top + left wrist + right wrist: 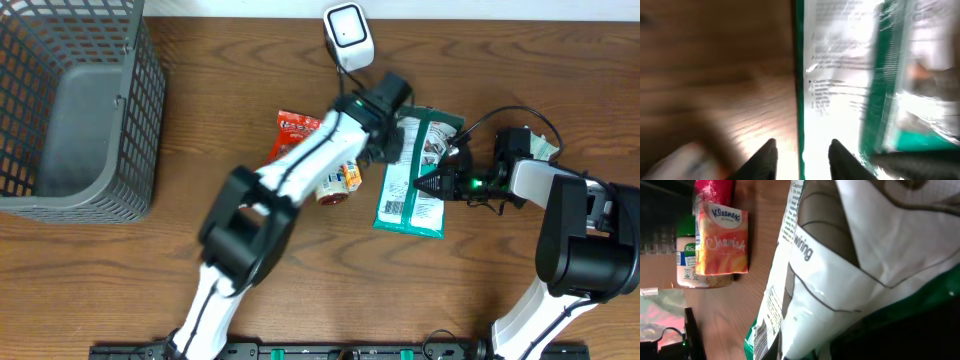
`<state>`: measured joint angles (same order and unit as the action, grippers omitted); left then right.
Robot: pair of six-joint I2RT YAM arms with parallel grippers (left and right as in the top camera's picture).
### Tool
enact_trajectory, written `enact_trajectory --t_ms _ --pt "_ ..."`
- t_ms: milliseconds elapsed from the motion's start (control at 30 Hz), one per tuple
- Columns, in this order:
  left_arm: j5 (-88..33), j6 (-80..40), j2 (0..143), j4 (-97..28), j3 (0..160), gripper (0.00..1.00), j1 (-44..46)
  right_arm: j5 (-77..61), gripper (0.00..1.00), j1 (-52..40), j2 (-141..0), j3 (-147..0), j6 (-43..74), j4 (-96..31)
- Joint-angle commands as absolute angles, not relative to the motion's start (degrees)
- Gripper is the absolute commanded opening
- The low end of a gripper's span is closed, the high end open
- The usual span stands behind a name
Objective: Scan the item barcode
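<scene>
The item, a green and white pouch (412, 178), lies on the table right of centre. Its barcode (761, 335) shows at the lower left of the right wrist view. My right gripper (440, 183) is shut at the pouch's middle green seam, and the pouch (840, 280) fills most of the right wrist view. My left gripper (802, 157) is open, and its fingertips (769, 152) stand on either side of the pouch's green edge (799, 75) without pinching it. From overhead the left gripper (392, 148) is over the pouch's top left. The white scanner (348, 35) stands at the back.
A grey mesh basket (70, 100) fills the far left. A red snack packet (297, 128) lies left of the pouch. Closer to me, an orange Kleenex pack (720, 242) rests against a small jar (686, 267). The left arm crosses over them.
</scene>
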<state>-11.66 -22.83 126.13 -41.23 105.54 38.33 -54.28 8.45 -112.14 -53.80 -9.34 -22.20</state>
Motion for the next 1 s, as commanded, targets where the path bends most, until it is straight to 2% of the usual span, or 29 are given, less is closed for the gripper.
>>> enact_trajectory --t_ms 0,133,233,500,567,667,700,767,833,867,933,967 --pt "-4.21 -21.63 113.82 -44.49 106.5 0.42 35.99 -55.77 0.01 8.16 -112.95 -53.56 -9.67 -22.02" --pt "3.68 -21.5 105.34 -50.98 106.5 0.46 32.86 -55.75 0.01 8.21 -112.95 -53.56 -8.8 -21.74" --pt "8.03 -21.52 100.16 -55.92 106.5 0.55 29.41 -55.79 0.01 8.21 -112.95 -53.56 -7.7 -21.19" --pt "9.91 -21.71 92.88 -63.02 106.48 0.63 17.06 -55.77 0.01 8.21 -112.95 -53.56 -7.7 -21.17" --pt "9.91 -21.69 92.49 -63.29 106.48 0.72 14.02 -55.77 0.01 8.21 -112.95 -53.56 -7.68 -21.19" --pt "9.89 -21.69 92.49 -64.47 106.45 0.74 9.98 -55.77 0.01 8.21 -112.95 -53.56 -7.68 -21.19" --pt "9.87 -21.69 92.49 -65.21 106.45 0.83 8.99 -55.77 0.01 8.21 -112.95 -53.56 -7.7 -21.17" --pt "9.89 -21.69 92.49 -66.63 106.45 0.83 7.44 -55.77 0.01 8.21 -112.95 -53.56 -7.7 -21.17" --pt "9.89 -21.69 92.49 -66.85 106.45 0.83 6.55 -55.79 0.08 8.21 -112.95 -53.56 -7.7 -21.06" --pt "9.89 -21.69 92.49 -66.85 106.45 0.83 6.11 -55.77 0.15 8.21 -112.95 -53.56 -7.7 -20.86" --pt "9.89 -21.69 92.49 -66.85 106.45 0.83 5.89 -55.75 0.13 8.21 -112.95 -53.56 -7.51 -20.6" --pt "9.89 -21.69 92.49 -66.85 106.45 0.83 5.89 -55.72 0.06 8.21 -112.95 -53.56 -6.39 -20.47"
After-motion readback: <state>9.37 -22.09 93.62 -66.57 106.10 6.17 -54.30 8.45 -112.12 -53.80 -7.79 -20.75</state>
